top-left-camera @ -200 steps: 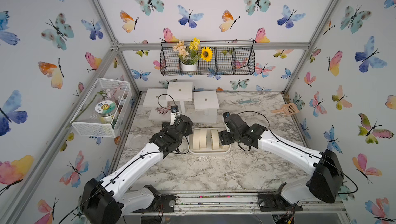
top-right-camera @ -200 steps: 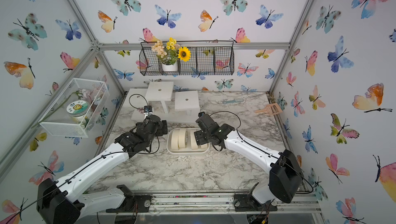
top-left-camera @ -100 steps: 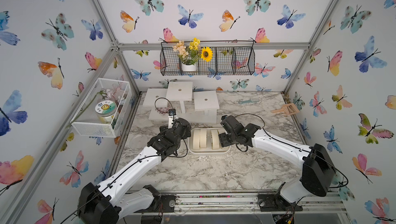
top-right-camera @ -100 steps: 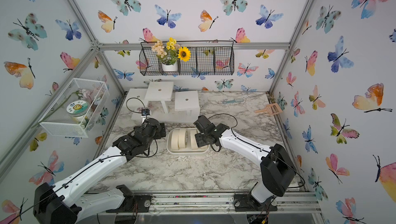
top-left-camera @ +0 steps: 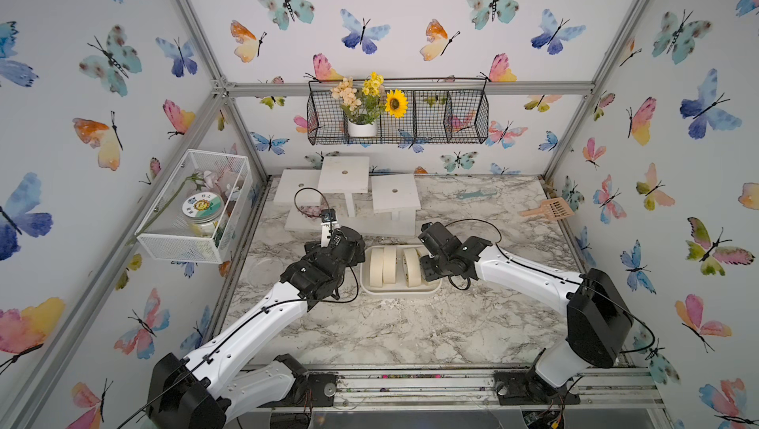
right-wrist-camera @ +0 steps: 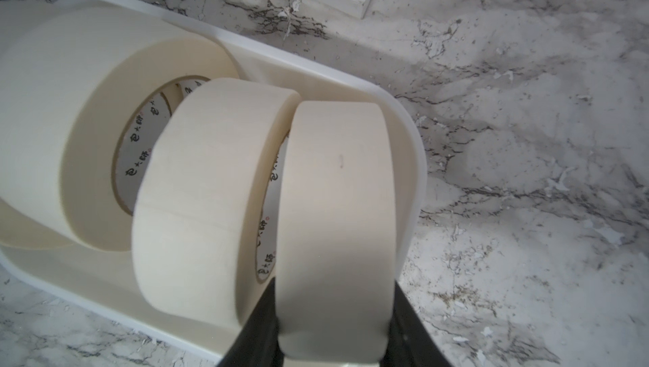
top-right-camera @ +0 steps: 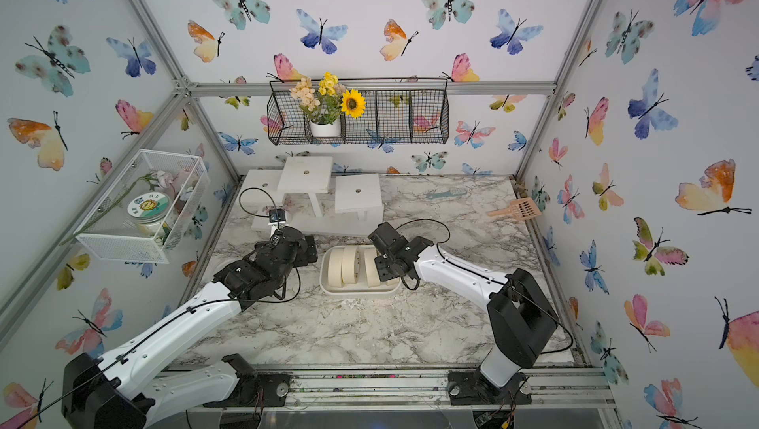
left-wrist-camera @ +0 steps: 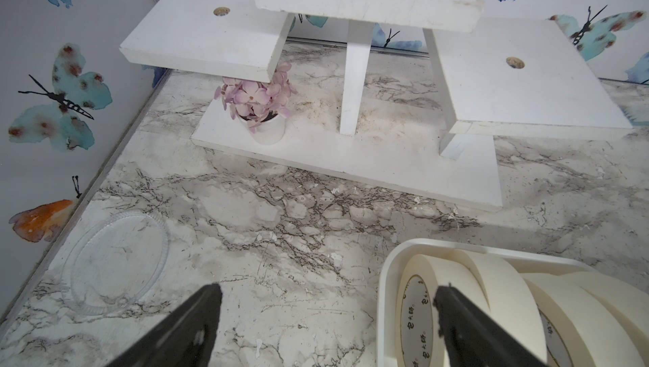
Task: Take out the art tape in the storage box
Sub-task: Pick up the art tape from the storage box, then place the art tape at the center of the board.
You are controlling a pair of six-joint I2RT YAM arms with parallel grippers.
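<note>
Your right wrist view shows the right tool [right-wrist-camera: 333, 312] clenched on the end art tape [right-wrist-camera: 337, 207] inside the storage box [right-wrist-camera: 412, 158]; both top views hide that grip. Your left tool [left-wrist-camera: 326, 291] gapes beside the box.

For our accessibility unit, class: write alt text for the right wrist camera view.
The right hand is shut on the end roll of cream tape, standing on edge in a white storage box beside other rolls. Grey-veined marble table surrounds the box.
</note>
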